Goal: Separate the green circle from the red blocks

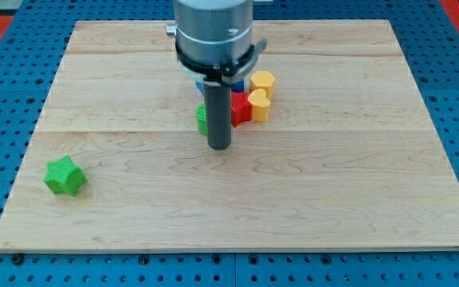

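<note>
On the wooden board [309,183], my tip [220,147] has no fingers to part; it sits just below the green circle [202,119], which my rod half hides. A red block [241,108] lies just right, yellow blocks [260,94] beyond; a green star [64,176] sits far left.

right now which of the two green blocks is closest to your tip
The green circle, mostly hidden behind the rod just above my tip, beside the red block. The green star sits alone, far off toward the view's bottom left.
</note>
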Tool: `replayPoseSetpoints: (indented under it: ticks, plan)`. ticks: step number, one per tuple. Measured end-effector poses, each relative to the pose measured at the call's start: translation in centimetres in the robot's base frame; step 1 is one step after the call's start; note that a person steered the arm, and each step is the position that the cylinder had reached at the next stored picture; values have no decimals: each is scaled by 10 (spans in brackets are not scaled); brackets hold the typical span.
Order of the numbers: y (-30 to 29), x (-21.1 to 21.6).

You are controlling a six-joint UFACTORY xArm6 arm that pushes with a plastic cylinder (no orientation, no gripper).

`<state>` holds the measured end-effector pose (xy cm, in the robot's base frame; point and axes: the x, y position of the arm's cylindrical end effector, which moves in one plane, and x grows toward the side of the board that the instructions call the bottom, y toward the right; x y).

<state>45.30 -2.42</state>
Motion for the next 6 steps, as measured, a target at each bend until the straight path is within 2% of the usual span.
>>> replayPoseSetpoints:
  ticks: [1,2,4,5,6]
  plan:
    - [-20,-18]
    - [-3,-43]
    - [-98,-100]
    - [-86,-148]
    - [-140,-90]
